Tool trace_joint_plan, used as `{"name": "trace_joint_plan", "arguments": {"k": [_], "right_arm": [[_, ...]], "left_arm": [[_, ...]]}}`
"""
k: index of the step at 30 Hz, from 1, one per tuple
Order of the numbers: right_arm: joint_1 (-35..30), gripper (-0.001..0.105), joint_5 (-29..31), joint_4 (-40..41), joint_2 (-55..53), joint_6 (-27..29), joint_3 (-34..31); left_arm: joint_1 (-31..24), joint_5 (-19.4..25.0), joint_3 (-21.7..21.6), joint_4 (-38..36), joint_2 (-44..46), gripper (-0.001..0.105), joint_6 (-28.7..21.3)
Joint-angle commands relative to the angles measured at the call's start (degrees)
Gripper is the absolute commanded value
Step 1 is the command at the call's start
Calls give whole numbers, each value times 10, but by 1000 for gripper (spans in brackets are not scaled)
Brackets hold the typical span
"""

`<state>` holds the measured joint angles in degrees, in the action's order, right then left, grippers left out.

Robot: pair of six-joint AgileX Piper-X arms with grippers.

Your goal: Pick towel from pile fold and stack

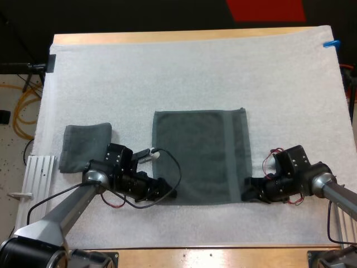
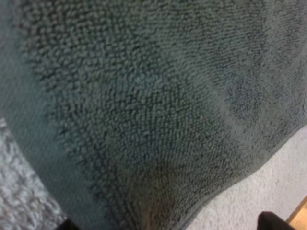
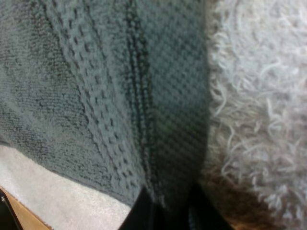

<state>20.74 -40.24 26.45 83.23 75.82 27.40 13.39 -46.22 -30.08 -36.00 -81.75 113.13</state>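
A dark grey-green towel (image 1: 198,156) lies spread flat in the middle of the white mat. My left gripper (image 1: 170,194) is low at its near left corner. In the left wrist view its fingertips (image 2: 274,222) stand wide apart, with the towel's (image 2: 153,105) corner lying flat between them. My right gripper (image 1: 245,194) is at the near right corner. In the right wrist view its fingers (image 3: 144,213) press on the hemmed edge of the towel (image 3: 105,96) from both sides.
A smaller folded towel (image 1: 83,146) lies at the mat's left side, just behind my left arm. A ribbed metal block (image 1: 40,167) sits at the table's left edge. The white mat (image 1: 189,72) stretches bare behind the spread towel.
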Motion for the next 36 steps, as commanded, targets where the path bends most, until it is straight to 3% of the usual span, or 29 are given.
{"name": "trace_joint_plan", "arguments": {"k": [1,4,6,8,10,14,21,28,33,36], "right_arm": [[1,0,0,9,4,7,-3],[1,0,0,9,4,9,-3],[1,0,2,9,4,16,-3],[1,0,12,14,1,16,-3],[1,0,20,22,-5,22,-3],[1,0,46,59,-50,35,-3],[13,0,61,115,-151,32,-3],[82,0,79,139,-226,-23,-2],[96,0,85,85,-230,-100,-2],[94,0,102,26,-230,-148,-2]], "left_arm": [[4,10,6,-17,-7,64,4],[4,18,6,-27,-7,51,2],[4,26,6,-31,-7,35,0],[4,44,6,-37,-7,11,-1],[4,57,6,-47,-2,0,-12],[4,82,5,-83,33,0,-42],[4,83,5,-143,125,0,-53],[4,78,5,-205,219,0,-65],[4,78,5,-165,226,0,-36],[4,64,5,-92,219,0,15]]}}
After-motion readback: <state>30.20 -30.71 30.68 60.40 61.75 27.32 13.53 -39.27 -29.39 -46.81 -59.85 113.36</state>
